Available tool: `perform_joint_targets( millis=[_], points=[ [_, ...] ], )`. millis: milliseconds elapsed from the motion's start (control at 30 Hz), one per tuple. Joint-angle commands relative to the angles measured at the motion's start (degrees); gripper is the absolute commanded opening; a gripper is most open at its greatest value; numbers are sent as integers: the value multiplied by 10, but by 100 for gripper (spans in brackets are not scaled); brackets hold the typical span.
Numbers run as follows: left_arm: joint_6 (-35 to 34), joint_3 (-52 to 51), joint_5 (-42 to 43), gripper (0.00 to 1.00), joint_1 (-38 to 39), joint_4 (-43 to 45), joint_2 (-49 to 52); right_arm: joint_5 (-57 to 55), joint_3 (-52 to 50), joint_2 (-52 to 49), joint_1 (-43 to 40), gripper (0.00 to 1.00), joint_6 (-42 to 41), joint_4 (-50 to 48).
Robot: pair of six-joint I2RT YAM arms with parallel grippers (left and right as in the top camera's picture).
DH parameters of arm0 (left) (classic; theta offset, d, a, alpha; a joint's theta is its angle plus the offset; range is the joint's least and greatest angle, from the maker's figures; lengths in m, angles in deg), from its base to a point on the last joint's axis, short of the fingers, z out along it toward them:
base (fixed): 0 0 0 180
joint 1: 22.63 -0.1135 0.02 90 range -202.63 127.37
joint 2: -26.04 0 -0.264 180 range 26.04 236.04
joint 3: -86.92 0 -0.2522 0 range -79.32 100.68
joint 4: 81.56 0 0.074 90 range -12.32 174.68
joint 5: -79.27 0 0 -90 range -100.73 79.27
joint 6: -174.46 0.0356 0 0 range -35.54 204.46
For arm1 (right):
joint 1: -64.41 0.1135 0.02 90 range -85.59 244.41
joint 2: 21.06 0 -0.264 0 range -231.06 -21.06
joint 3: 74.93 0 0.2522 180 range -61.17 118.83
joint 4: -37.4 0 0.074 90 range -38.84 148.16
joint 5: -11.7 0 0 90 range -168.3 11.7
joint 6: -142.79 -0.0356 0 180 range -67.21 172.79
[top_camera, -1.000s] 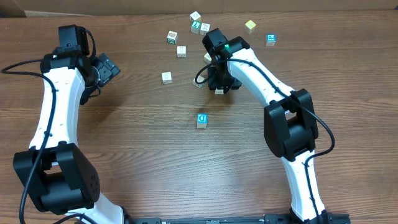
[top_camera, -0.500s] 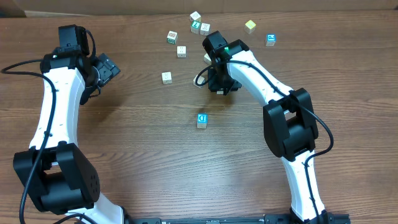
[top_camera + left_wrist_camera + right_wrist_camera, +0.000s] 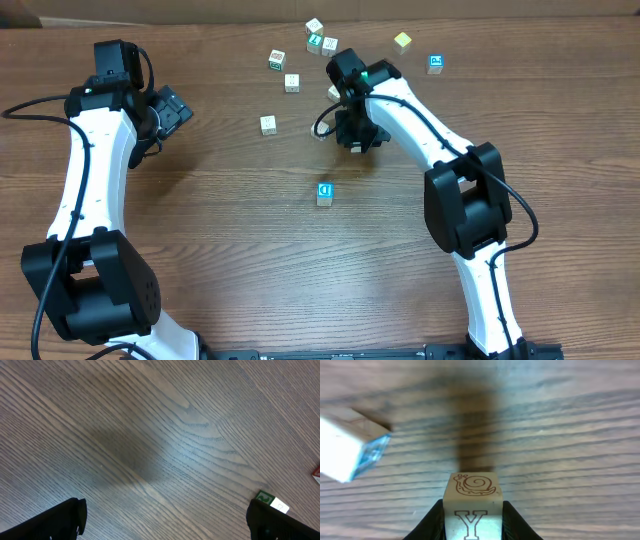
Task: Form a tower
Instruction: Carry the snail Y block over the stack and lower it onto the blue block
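My right gripper (image 3: pixel 472 512) is shut on a cream cube (image 3: pixel 472 502) with a brown letter Y and a snail drawing, its fingers (image 3: pixel 436 517) pressed against both sides. From overhead this gripper (image 3: pixel 354 138) sits behind the table's middle and hides the cube. A cream cube with a blue D face (image 3: pixel 324 192) stands alone in mid table. I cannot tell from above whether it is a tower of more than one cube. A blue-faced cube (image 3: pixel 347 455) shows blurred at the left of the right wrist view. My left gripper (image 3: pixel 172 110) is open over bare wood (image 3: pixel 165 522).
Several loose letter cubes lie at the back: one (image 3: pixel 268 124) left of the right gripper, a pair (image 3: pixel 283 70), a cluster (image 3: pixel 320 38), a yellow-topped one (image 3: pixel 402 41) and a blue-topped one (image 3: pixel 435 64). A green-faced cube (image 3: pixel 270 500) lies by the left gripper's right finger.
The right jaws have come together onto the Y cube, and the gripper has stayed nearly in place, now covering the cube from above. The left arm has not moved.
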State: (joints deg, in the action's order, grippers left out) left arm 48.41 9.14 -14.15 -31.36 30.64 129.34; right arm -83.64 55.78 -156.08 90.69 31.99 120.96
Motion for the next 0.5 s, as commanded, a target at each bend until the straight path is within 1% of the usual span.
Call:
perform_joint_targets(
  millis=[0,133,267,467],
  points=[
    [1,12,1,99,1,1,4,-18,66,33,-1,26,0,36],
    [1,12,1,100,1,1,4,-20,100,82,-1,27,0,85],
    [1,12,1,99,1,1,4,-19,103,155,-1,23,-20,125],
    [1,12,1,99,1,1,4,4,103,242,-1,23,-44,193]
  ],
)
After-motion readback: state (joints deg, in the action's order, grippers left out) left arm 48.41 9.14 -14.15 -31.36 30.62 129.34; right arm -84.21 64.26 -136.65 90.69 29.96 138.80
